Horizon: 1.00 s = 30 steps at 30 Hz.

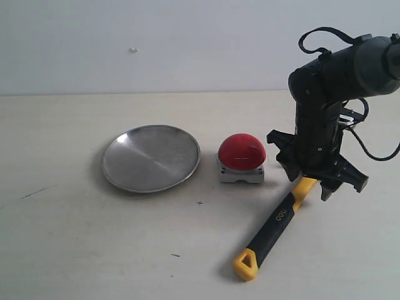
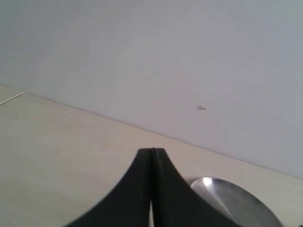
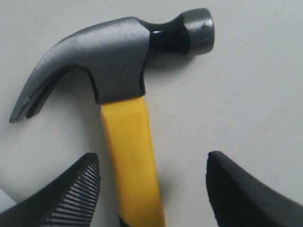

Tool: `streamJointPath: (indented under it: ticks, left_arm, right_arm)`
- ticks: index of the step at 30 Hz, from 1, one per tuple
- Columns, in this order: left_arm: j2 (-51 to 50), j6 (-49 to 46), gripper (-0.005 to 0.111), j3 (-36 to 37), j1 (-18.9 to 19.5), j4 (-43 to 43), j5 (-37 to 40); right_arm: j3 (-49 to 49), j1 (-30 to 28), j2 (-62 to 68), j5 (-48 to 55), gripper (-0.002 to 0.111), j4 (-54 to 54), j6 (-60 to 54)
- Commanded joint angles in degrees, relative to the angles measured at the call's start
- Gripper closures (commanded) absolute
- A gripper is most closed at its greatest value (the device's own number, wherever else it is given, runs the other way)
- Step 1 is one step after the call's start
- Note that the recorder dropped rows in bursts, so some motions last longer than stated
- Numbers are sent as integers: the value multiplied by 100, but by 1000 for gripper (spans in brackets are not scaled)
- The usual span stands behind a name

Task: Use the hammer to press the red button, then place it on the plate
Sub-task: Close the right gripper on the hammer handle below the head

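**Bench** (image 1: 62,250): pale and flat, with its far edge against the wall. If I go too low, my fingertips will hit it before they close.

**Hammer** (image 1: 278,225): lies flat toward the near right corner. The yellow loop points at the near edge and the head is hidden under my right arm in the exterior view. My right wrist view shows the dark head (image 3: 113,56) and the smooth yellow neck running back between my fingers. I judge that a grip this close to the head leaves the long handle free to swing. The neck looks slick, so the hammer could twist or slide in my grasp once it is lifted.

**Plate** (image 1: 150,159): shallow metal, around mid-bench and left of the button, with nothing on it. The hammer looks longer than the plate is wide. If I set it down off-centre, it may overhang, tip the rim or push the plate along.

**Red button** (image 1: 242,152): sits between the plate and the hammer, just beside my right arm. A glancing press on the dome could push its base sideways instead of pressing it down.

**Right gripper** (image 1: 319,181): jaws spread wide on either side of the neck, holding nothing.

**Left gripper** (image 2: 151,156): fingers pressed together and empty. It is out of the exterior view, so it poses little risk.
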<state>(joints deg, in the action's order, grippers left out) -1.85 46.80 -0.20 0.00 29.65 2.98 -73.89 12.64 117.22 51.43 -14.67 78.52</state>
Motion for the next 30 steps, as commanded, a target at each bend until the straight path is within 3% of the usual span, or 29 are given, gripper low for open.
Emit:
streamJointPath:
  ticks: [1,30]
  left_arm:
    - [44,10,107,20,5,9,-14]
    - [44,10,107,20,5,9,-14]
  right_arm:
    - [-21,-46,117,-95,45,-58,-93]
    - [-21,-444,289,-728,47,323,-703]
